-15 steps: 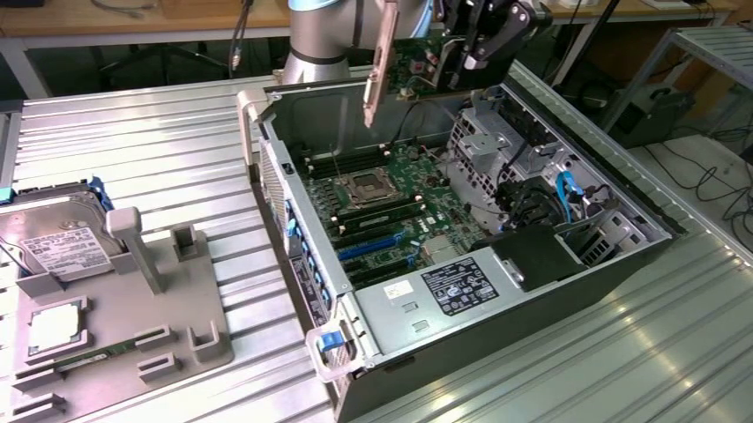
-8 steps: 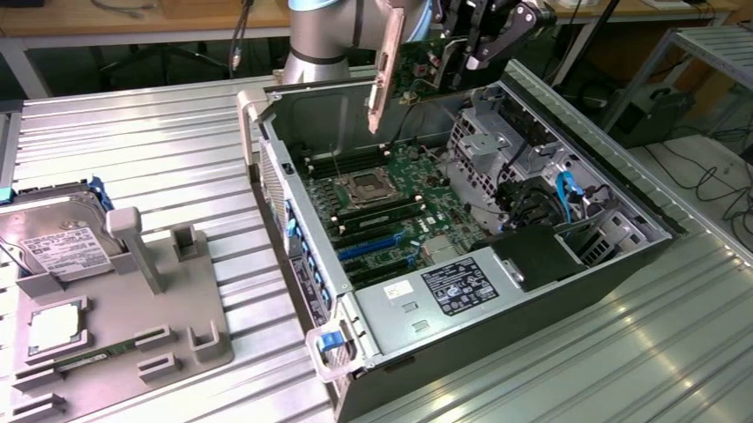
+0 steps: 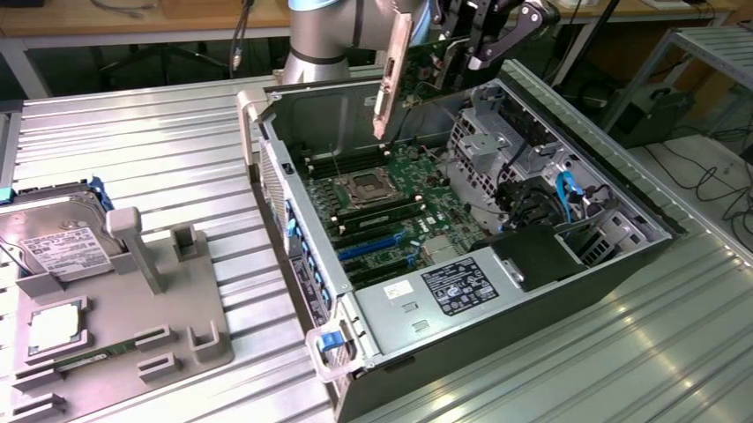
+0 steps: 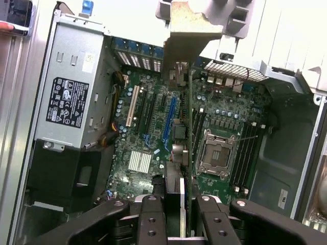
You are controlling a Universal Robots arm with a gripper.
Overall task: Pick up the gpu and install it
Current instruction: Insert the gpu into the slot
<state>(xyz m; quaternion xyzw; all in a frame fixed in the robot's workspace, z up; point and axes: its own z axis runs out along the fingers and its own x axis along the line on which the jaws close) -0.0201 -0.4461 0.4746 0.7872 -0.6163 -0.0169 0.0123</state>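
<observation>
The gpu (image 3: 414,75) hangs on edge above the open computer case (image 3: 612,256), its pale metal bracket (image 3: 385,84) pointing down toward the motherboard (image 3: 394,211). My gripper (image 3: 468,55) is shut on the card's upper part, at the top of the exterior view. In the wrist view the gpu (image 4: 190,153) shows edge-on as a thin line running from my gripper (image 4: 180,206) over the board, with the bracket (image 4: 191,35) at its far end. The black fingers (image 4: 153,219) clamp it from both sides. The card is well above the blue expansion slot (image 4: 170,117) and touches nothing.
Inside the case are a power supply (image 3: 459,286), a CPU socket (image 3: 362,187), memory slots and a drive cage (image 3: 506,141). At the exterior view's left a grey fixture (image 3: 130,326) holds a silver hard drive (image 3: 59,247) and a processor chip (image 3: 53,330). The case walls stand around the board.
</observation>
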